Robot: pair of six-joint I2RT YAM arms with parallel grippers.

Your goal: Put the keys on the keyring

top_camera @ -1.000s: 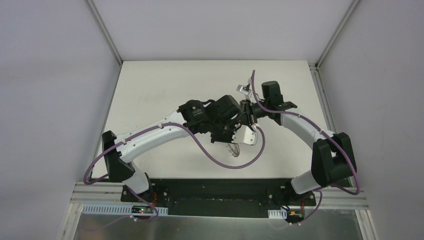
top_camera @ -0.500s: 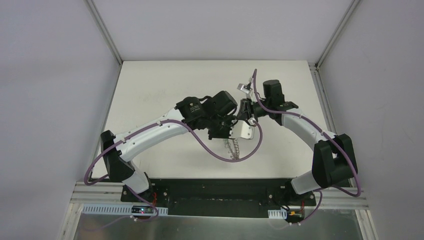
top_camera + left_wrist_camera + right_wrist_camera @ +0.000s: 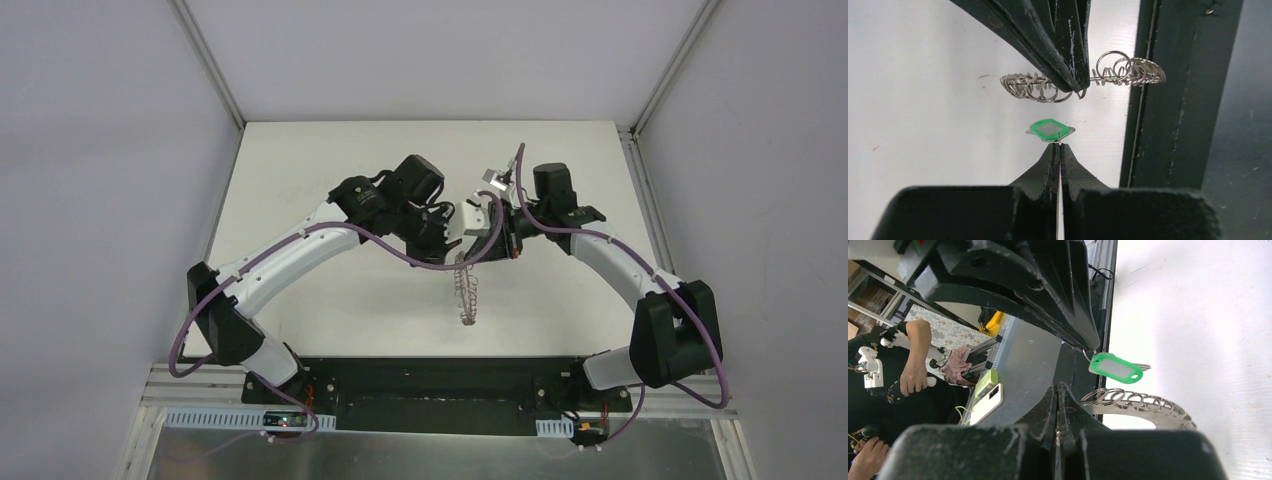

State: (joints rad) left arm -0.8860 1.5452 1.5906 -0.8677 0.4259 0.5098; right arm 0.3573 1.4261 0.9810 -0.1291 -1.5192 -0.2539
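The key [image 3: 1049,129], with a green plastic head and a short silver blade [image 3: 1143,367], hangs in the air from a thin wire pinched in my shut left gripper [image 3: 1058,146]. Just beyond it, the fingers of my right gripper [image 3: 1074,89] are shut on the keyring [image 3: 1045,86], a flat grey ring fringed with wire loops. In the right wrist view my right gripper [image 3: 1058,388] clamps the keyring [image 3: 1143,409], and the key [image 3: 1115,368] hangs a little above its loops without touching. From above, the keyring [image 3: 465,290] hangs edge-on below the two grippers.
The white table [image 3: 300,200] lies under both arms, with grey enclosure walls at its far and side edges. A black rail [image 3: 1153,125] runs along the near edge. Purple cables [image 3: 400,255] loop beside each arm. A person and a phone [image 3: 985,400] show beyond the table.
The left gripper has moved a little toward the far side of the table; the right gripper has hardly moved. The keyring has swung from a tilted lie to hanging edge-on below them.
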